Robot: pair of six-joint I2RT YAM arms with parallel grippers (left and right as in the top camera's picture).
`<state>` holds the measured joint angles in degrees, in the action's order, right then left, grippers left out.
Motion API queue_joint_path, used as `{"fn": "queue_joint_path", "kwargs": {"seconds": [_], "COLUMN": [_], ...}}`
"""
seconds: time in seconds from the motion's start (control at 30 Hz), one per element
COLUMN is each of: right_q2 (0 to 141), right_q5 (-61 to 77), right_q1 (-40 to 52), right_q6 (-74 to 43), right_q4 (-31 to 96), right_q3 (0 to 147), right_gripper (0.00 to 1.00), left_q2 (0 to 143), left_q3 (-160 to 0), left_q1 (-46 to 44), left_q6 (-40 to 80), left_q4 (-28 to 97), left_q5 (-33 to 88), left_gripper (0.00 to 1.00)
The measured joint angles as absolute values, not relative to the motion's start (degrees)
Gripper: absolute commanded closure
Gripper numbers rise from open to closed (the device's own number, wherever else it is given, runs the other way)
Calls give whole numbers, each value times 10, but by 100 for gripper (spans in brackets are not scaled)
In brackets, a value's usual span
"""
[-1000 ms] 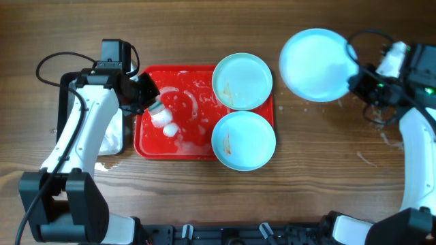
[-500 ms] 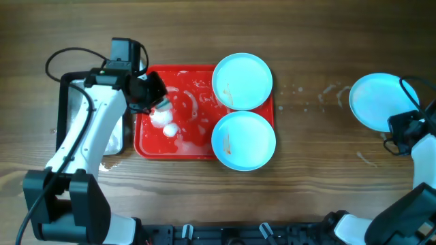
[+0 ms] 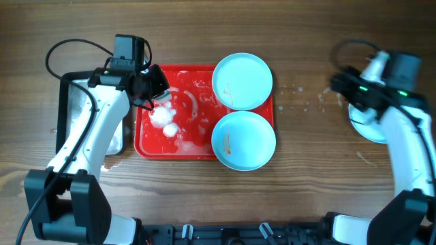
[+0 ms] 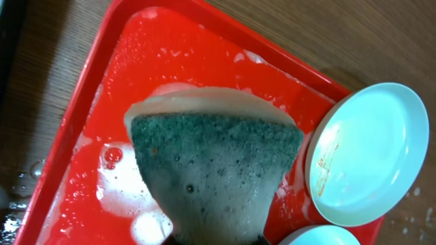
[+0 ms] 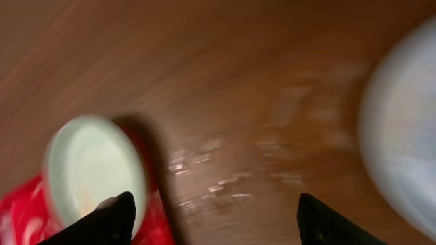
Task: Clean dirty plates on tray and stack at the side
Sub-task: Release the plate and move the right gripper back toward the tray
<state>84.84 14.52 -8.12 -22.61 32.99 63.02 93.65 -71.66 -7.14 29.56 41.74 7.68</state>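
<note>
The red tray (image 3: pixel 146 139) lies left of centre, wet with foam. Two light-cyan plates rest on its right side, the far one (image 3: pixel 242 82) and the near one (image 3: pixel 243 140), each with an orange smear. A third plate (image 3: pixel 364 124) lies on the table at the right, partly under my right arm. My left gripper (image 3: pixel 151 92) is shut on a soapy green-and-white sponge (image 4: pixel 214 163) over the tray (image 4: pixel 88 136), beside the far plate (image 4: pixel 368 153). My right gripper (image 5: pixel 214 218) is open and empty above the bare table, between the tray plates (image 5: pixel 95 177) and the third plate (image 5: pixel 402 136).
A black-rimmed metal tray (image 3: pixel 68 122) holding something white sits left of the red tray, under my left arm. Foam blobs (image 3: pixel 167 122) lie on the red tray. Wet streaks (image 3: pixel 306 95) mark the table between the tray and the third plate.
My right gripper set the third plate down on the table at the right, opened, and swung back left. The left gripper with the sponge shifted slightly over the tray.
</note>
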Motion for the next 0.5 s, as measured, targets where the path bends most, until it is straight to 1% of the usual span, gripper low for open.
{"fn": "queue_joint_path", "kwargs": {"seconds": [0.03, 0.1, 0.13, 0.2, 0.27, 0.33, 0.37, 0.4, 0.5], "right_q2": [849, 860, 866, 923, 1014, 1092, 1116, 1152, 1199], "right_q5": [126, 94, 85, 50, 25, 7, 1, -9, -29], "right_q1": [-18, 69, 86, 144, 169, 171, 170, 170, 169], "right_q6": [-231, -244, -244, -259, -271, -278, -279, -278, -267], "right_q4": [330, 328, 327, 359, 406, 429, 431, 428, 413], "right_q3": [649, 684, 694, 763, 840, 902, 920, 947, 963], "right_gripper": [30, 34, 35, 38, 39, 41, 43, 47, 47], "left_q2": [936, 936, 936, 936, 936, 936, 936, 936, 936], "left_q3": [-717, -717, -717, -717, -717, -717, -717, -717, -717], "left_q1": [-71, -71, -71, -71, -71, -71, -71, -71, -71], "left_q6": [296, 292, 290, 287, 285, 285, 285, 285, 285], "left_q4": [417, 417, 417, 417, 418, 420, 424, 426, 435], "left_q5": [73, 71, 70, 68, 67, 67, 67, 67, 67], "left_gripper": [96, 96, 96, 96, 96, 96, 96, 96, 96]}}
